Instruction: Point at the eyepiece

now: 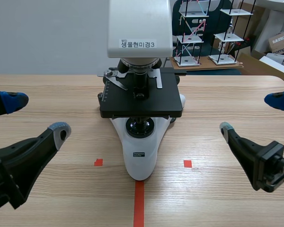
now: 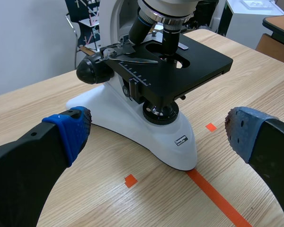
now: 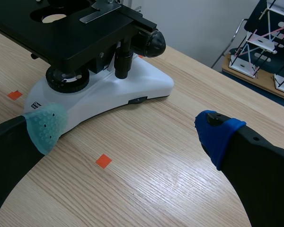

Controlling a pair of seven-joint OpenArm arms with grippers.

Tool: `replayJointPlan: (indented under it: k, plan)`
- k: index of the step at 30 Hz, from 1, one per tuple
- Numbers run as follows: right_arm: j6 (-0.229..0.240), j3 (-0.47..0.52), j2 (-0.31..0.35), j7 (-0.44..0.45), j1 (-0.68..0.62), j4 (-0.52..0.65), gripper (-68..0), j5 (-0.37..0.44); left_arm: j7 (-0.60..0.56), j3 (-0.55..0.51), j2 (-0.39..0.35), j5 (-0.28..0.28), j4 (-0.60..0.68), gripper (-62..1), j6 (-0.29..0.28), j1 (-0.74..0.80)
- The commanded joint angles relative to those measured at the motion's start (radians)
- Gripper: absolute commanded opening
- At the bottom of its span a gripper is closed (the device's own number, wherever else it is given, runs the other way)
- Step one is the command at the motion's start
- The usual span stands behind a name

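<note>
Looking at a white microscope [image 1: 141,156] standing mid-surface on the wooden surface [image 1: 61,85], with its black stage [image 1: 142,101] sitting above the base. Not finding the eyepiece anywhere: losing the white head [image 1: 139,23] past the far upper edge of view. Holding the left fingers [image 1: 33,151] wide apart at near left, gripping nothing. Holding the right fingers [image 1: 246,149] spread likewise at near right, touching nothing, well apart from the microscope.

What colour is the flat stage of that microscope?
Black; the microscope's flat square stage shows best in the left wrist view.
</note>
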Motion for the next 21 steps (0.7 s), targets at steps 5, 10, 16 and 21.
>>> replayJointPlan:
  k: [5,10,16,21]
  plan:
    - [-0.002,0.046,0.013,0.150,-0.069,0.027,-33.7,0.012,0.023,-0.003,0.000,-0.004,0.011,-1.3,0.005,0.005]
    - [-0.002,0.126,0.013,0.314,-0.192,0.087,-51.5,0.019,0.031,-0.003,0.000,-0.004,0.011,-1.3,0.005,0.005]
    - [-0.001,0.237,0.014,0.372,-0.271,0.162,-66.0,0.019,0.030,-0.003,0.000,-0.004,0.011,-1.3,0.005,0.005]
    - [-0.001,0.314,0.076,0.359,-0.270,0.183,-67.4,0.095,0.027,-0.003,0.000,-0.004,0.011,-1.3,0.005,0.005]
